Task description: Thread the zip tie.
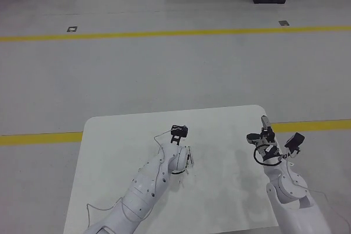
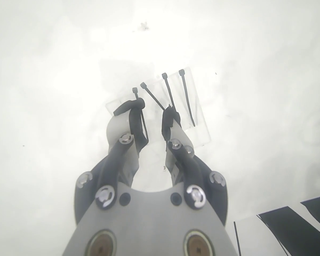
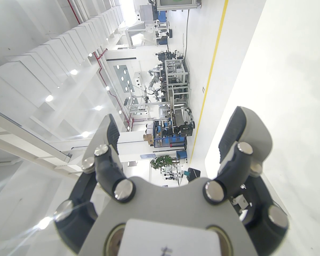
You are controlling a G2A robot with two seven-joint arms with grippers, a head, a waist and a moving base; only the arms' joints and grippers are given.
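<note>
While the left gripper (image 2: 154, 107) hangs partly open and empty over the clear tray (image 2: 200, 131), centre one zip tie (image 2: 152, 97) between its fingers (image 2: 135, 119) before closing: that tie lies slanted just ahead of the gap, with a neighbour beside each finger, so a skewed descent risks pinching two. The right gripper (image 3: 174, 114) stands wide open, empty, facing off the table (image 1: 134, 134). The left wrist view separates four ties; the top view gives the arms well apart

top: overhead, down on table (image 1: 222, 134) | left wrist: close above table (shared) | right wrist: outward, toward hall (image 3: 162, 81)
</note>
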